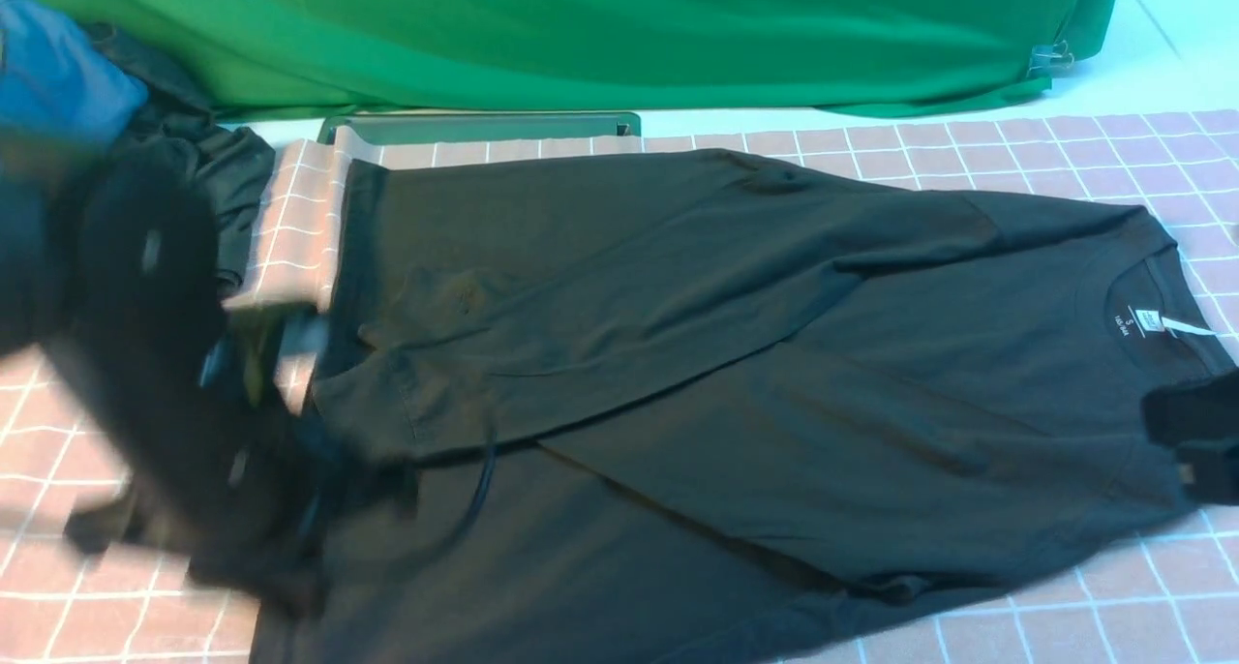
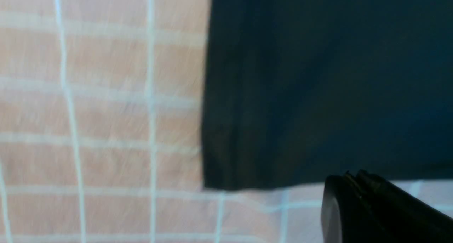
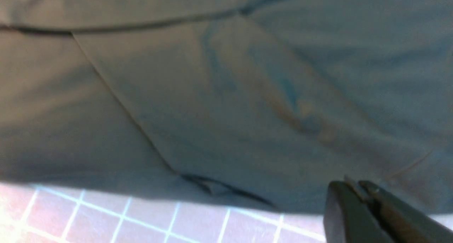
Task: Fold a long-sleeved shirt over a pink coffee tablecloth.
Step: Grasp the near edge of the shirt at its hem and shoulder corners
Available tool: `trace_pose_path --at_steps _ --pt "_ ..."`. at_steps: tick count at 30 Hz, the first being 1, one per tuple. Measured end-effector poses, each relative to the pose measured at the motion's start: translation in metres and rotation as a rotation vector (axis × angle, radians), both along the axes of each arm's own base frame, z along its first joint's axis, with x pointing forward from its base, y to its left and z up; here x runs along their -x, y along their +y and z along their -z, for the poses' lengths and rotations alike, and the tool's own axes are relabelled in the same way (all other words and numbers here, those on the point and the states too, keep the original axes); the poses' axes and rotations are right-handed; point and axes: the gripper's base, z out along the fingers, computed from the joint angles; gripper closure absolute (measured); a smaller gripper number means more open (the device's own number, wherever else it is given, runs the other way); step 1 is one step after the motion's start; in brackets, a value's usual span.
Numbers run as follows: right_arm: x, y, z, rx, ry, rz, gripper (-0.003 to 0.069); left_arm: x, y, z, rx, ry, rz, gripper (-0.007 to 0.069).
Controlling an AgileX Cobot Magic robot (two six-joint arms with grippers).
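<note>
On the pink coffee tablecloth [image 1: 1065, 151] the long-sleeved shirt [image 1: 678, 354] lies flat, collar toward the robot's right, hem toward its left.

Progress: partly done, by my reading. At least one sleeve lies folded in, slanting across the shirt's body. The body itself is not yet doubled over, so the collar-to-hem fold remains.

Left gripper [image 2: 354, 175]: jaws together, holding nothing, over bare cloth just beside the shirt's hem corner; blurred in the front view.

Right gripper [image 3: 354, 184]: jaws together at the shirt's edge near the collar end. Whether a pinch of fabric is caught cannot be told.

Count: one shirt, one tablecloth, two grippers. Beyond the shirt's far edge, one green cloth [image 1: 581, 35]; beyond its hem end, one blue garment [image 1: 58, 83] and one smaller dark garment [image 1: 213, 170].
</note>
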Motion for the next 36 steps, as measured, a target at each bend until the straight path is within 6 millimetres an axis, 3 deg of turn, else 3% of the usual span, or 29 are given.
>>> trace_pose_path --at_steps 4,8,9,13,18,23,28,31,36 --pt "-0.009 0.002 0.009 0.014 0.047 -0.002 0.061 0.024 0.01 0.018 -0.014 0.004 -0.04 0.0546" --pt "-0.013 0.003 0.012 0.016 0.053 0.0 0.061 0.037 0.016 0.034 -0.028 -0.007 -0.047 0.0439" --pt "-0.014 0.003 0.011 0.014 0.046 0.001 0.061 0.04 0.017 0.042 -0.028 -0.016 -0.051 0.0383" --pt "-0.014 0.003 0.011 0.011 0.036 0.003 0.061 0.045 0.02 0.06 -0.017 -0.055 -0.087 0.0246" --pt "-0.015 0.003 0.011 0.01 0.033 0.004 0.061 0.041 0.022 0.07 -0.051 -0.073 -0.127 0.0173" --pt "-0.015 0.003 0.011 0.011 0.032 0.002 0.061 0.034 0.021 0.078 -0.064 -0.083 -0.118 0.0193" --pt "-0.015 0.003 0.011 0.011 0.033 0.002 0.061 0.032 0.018 0.08 -0.052 -0.071 -0.13 0.0372" --pt "-0.013 0.003 0.012 0.017 0.058 -0.003 0.0608 0.031 0.017 0.078 -0.051 -0.073 -0.11 0.056" --pt "-0.014 -0.003 0.019 0.073 0.179 0.034 0.0608 0.037 0.021 0.056 -0.07 -0.085 -0.083 0.0591"
